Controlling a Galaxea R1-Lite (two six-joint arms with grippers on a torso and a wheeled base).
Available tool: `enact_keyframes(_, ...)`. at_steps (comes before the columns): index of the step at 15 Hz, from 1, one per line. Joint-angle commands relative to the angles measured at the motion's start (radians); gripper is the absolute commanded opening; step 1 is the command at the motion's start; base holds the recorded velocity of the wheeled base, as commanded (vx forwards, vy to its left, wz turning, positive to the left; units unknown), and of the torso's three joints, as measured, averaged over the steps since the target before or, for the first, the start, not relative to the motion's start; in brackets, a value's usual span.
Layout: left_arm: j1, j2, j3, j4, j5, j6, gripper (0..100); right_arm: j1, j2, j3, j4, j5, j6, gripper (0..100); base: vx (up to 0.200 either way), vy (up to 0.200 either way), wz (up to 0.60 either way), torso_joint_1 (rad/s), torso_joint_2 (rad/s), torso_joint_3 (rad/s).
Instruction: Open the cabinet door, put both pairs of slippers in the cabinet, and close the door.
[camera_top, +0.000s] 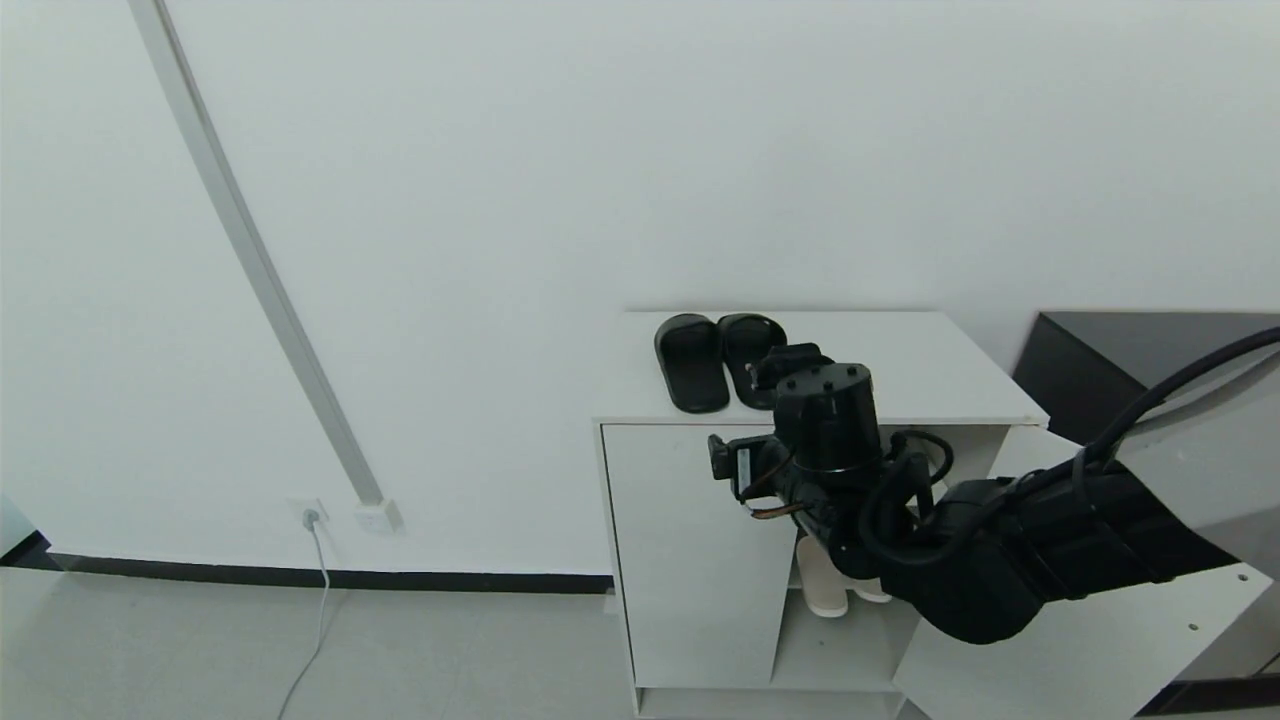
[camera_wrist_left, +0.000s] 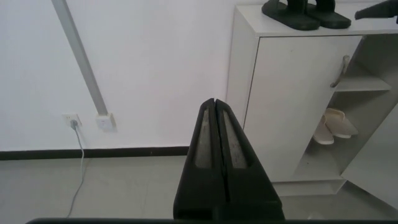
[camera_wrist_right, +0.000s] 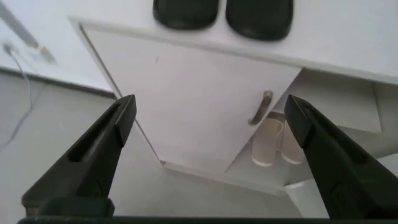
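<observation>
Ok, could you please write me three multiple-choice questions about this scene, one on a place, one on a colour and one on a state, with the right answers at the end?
1. Where is the black pair of slippers relative to the cabinet?
A. inside it
B. on top of it
C. under it

2. What colour is the second pair of slippers, inside the cabinet?
A. red
B. pale cream
C. blue

3. In what state is the right gripper?
A. open
B. shut on a slipper
C. shut on the cabinet's edge

Answers:
1 B, the black pair lies on the top board.
2 B, the second pair looks pale cream on its shelf.
3 A, its fingers stand wide apart and hold nothing.
</observation>
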Motion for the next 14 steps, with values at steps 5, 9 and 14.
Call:
enact_keyframes(5,0.0,0.001,0.0,0.001,-0.002,0.0,0,0.0,0.016,-0.025,-0.009,-0.001,0.004,100,0.16,0.0,0.0,0.004,0.0,0.005)
enact_keyframes(9,0.0,0.001,0.0,0.001,-0.002,0.0,0,0.0,0.032,-0.025,-0.01,-0.003,0.004,100,0.2,0.0,0.0,0.001,-0.01,0.005)
enact_keyframes(14,0.0,0.001,0.0,0.001,-0.002,0.0,0,-0.002,0.082,-0.037,-0.056,-0.003,0.0,100,0.2,0.0,0.0,0.001,0.0,0.0)
